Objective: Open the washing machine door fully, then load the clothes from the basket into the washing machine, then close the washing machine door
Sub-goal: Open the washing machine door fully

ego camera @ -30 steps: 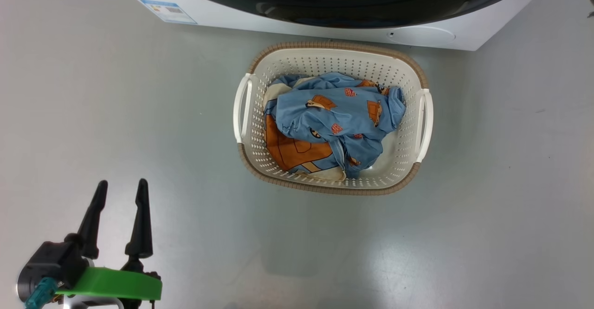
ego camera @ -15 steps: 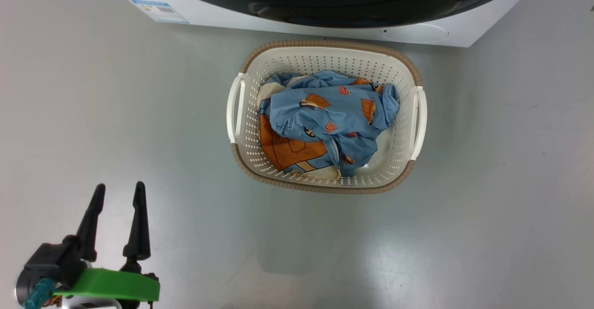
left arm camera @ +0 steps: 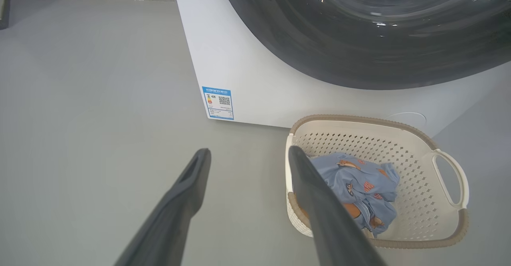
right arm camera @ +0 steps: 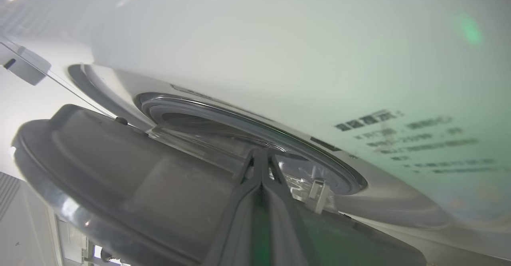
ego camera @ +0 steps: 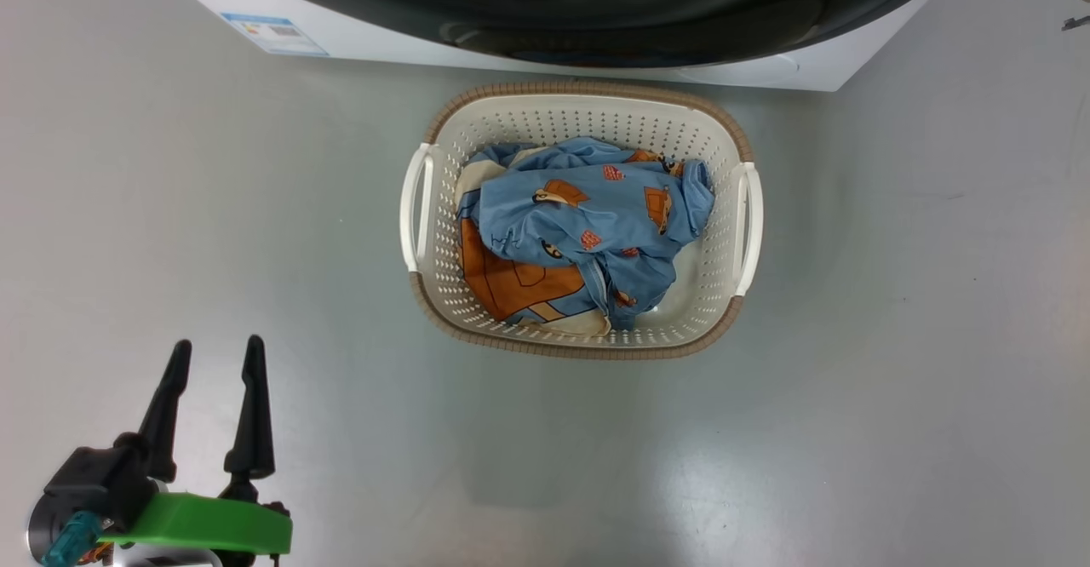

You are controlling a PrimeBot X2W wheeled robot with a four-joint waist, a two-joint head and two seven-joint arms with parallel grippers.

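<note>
The white washing machine (ego camera: 366, 35) runs along the top of the head view, with the glossy black washing machine door (ego camera: 596, 14) on its front. Just before it on the floor stands the cream basket (ego camera: 588, 90), holding the clothes (ego camera: 588, 218): light blue printed fabric over an orange piece and a cream one. My left gripper (ego camera: 216, 346) hovers open and empty over the floor, well to the basket's left. In the right wrist view my right gripper (right arm camera: 261, 154) is shut, its tips against the dark grey inner face of the door (right arm camera: 119, 170), which stands ajar from the grey gasket (right arm camera: 247, 118).
Grey floor (ego camera: 894, 337) surrounds the basket on all sides. A blue label (left arm camera: 217, 102) marks the machine's lower left corner. In the left wrist view the basket (left arm camera: 359, 119) sits right of my open fingers, under the black door (left arm camera: 359, 38).
The head camera has shifted, so the basket and machine sit further left in the picture. My left gripper stays open in the same place.
</note>
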